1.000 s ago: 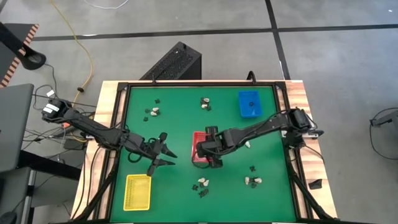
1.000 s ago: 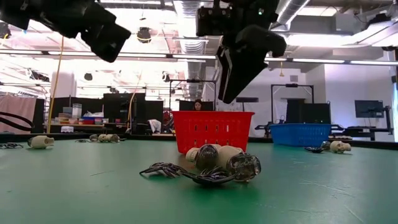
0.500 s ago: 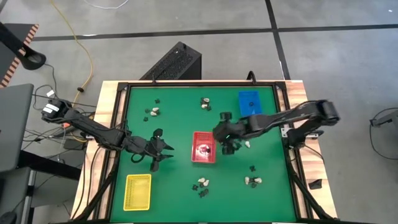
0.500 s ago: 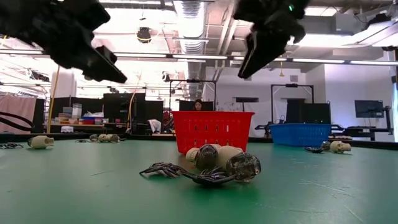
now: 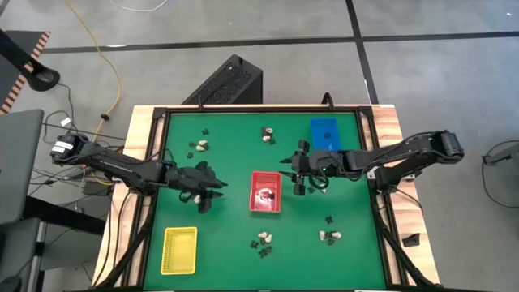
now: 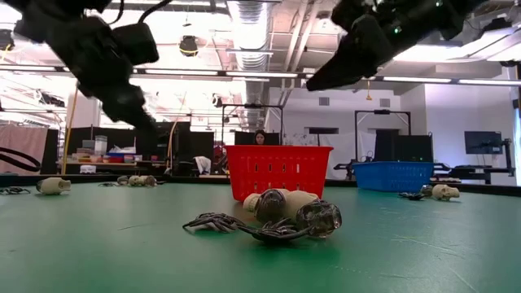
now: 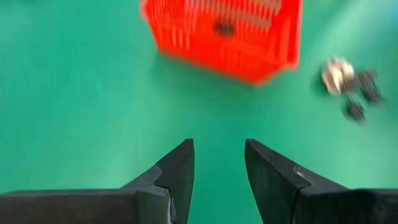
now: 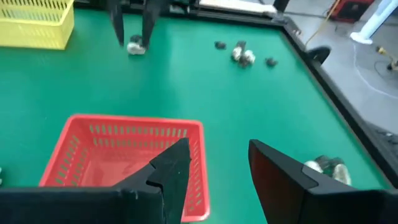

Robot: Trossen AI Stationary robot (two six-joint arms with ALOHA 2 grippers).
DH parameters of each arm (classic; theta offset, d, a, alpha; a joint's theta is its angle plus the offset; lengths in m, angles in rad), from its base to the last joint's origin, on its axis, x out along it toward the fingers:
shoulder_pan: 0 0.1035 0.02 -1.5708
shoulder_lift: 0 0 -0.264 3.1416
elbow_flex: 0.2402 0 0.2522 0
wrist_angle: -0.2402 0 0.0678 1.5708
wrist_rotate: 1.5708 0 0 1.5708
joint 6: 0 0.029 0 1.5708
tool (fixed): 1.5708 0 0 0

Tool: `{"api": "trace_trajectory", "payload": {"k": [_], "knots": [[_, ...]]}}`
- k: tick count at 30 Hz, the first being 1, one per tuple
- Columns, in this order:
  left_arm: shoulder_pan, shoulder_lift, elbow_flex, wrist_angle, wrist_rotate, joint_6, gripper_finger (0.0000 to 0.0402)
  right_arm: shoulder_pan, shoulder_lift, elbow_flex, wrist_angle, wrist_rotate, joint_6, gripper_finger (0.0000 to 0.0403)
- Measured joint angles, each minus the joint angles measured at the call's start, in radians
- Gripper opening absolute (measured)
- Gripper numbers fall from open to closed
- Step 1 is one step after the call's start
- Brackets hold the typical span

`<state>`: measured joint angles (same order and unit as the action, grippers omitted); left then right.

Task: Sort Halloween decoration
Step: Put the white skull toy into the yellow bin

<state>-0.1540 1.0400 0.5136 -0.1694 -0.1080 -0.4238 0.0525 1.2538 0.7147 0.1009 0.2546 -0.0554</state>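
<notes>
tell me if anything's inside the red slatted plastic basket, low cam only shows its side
Observer: Yes. From above, the red slatted plastic basket holds one small piece, all dark.
Operator: is either gripper carrying something
Observer: No. The left gripper and the right gripper each show open fingers with nothing between them in their wrist views.
Operator: where's the yellow tray, can't see it at all
Observer: The yellow mesh tray sits on the left arm's side, in the table corner diagonally opposite the blue tray.
</notes>
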Motion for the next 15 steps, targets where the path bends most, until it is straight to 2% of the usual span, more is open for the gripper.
{"api": "trace_trajectory", "payload": {"k": [4,8,12,15], "knots": [[0.004,0.000,0.148,-0.343,0.013,-0.086,0.0131,0.000,0.049,0.000,0.029,-0.005,0.002,0.0194],[-0.007,0.001,0.181,-0.548,0.024,-0.205,0.0131,-0.001,0.089,0.000,0.067,-0.013,0.003,0.0194],[-0.010,0.001,0.162,-0.633,0.024,-0.281,0.0131,0.011,0.093,0.000,0.060,-0.080,0.003,0.0194],[-0.013,0.003,0.141,-0.620,0.033,-0.214,0.0131,0.029,0.091,0.000,0.061,-0.086,0.003,0.0194]]}}
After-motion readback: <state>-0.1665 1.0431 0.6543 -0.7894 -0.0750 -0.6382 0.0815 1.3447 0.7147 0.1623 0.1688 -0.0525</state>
